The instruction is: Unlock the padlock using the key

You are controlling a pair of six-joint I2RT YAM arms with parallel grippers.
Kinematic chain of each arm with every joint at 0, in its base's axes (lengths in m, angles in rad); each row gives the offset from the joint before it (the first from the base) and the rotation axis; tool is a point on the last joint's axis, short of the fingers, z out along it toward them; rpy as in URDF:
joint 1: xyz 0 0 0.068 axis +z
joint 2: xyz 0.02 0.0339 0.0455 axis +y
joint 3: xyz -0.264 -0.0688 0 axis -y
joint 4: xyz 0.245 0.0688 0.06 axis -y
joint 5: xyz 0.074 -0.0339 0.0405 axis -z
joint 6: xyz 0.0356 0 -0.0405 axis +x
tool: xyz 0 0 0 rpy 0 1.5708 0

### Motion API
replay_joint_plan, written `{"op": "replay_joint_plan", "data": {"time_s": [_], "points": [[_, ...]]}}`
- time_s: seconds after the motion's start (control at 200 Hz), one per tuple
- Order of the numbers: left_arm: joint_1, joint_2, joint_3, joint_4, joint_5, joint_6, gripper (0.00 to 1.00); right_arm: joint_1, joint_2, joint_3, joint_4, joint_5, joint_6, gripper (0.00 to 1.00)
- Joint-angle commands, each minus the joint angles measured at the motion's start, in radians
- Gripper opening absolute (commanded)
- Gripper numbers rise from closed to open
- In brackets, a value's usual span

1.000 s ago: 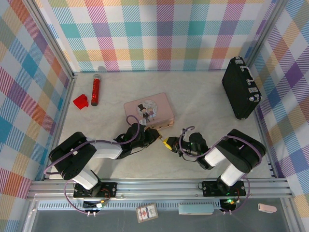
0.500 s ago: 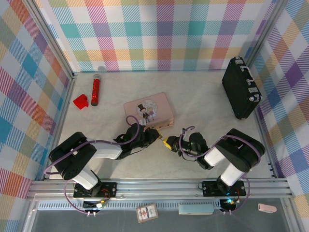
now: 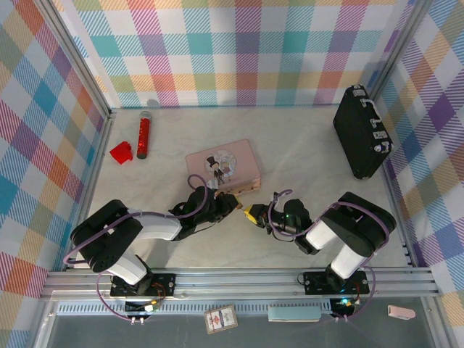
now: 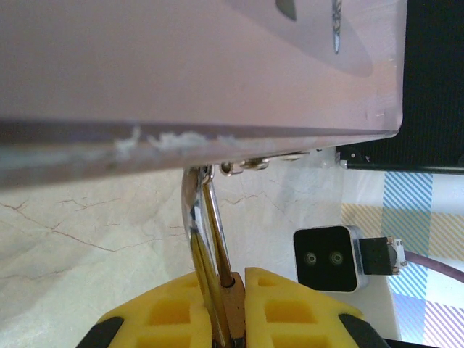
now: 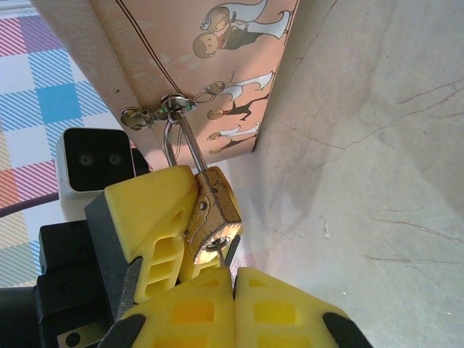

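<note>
The brass padlock (image 5: 216,206) hangs by its silver shackle (image 4: 201,232) from the hasp (image 5: 156,112) at the corner of the pink tin (image 3: 222,165). My left gripper (image 4: 238,313) is shut on the padlock's body (image 4: 235,308), with its yellow fingers (image 5: 148,217) on either side. My right gripper (image 5: 233,279) is shut on the thin grey key (image 5: 220,255). The key's blade points up into the keyhole in the padlock's bottom face. From above, both grippers (image 3: 233,204) (image 3: 252,214) meet tip to tip just in front of the tin.
A black case (image 3: 360,132) stands at the back right by the plaid wall. A red cylinder (image 3: 143,136) and a small red block (image 3: 121,152) lie at the back left. The tin is close behind both grippers.
</note>
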Motion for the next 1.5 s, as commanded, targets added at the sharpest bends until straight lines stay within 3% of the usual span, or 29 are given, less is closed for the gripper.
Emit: {"op": "replay_joint_plan", "data": {"time_s": [0.0, 1.495], "points": [[0.017, -0.035, -0.006, 0.104, 0.002, -0.074, 0.01, 0.003, -0.007, 0.026, 0.052, 0.013, 0.014, 0.0], [-0.038, -0.026, 0.031, 0.149, 0.016, -0.101, 0.0, -0.012, 0.094, 0.042, 0.128, 0.03, 0.048, 0.0]]}}
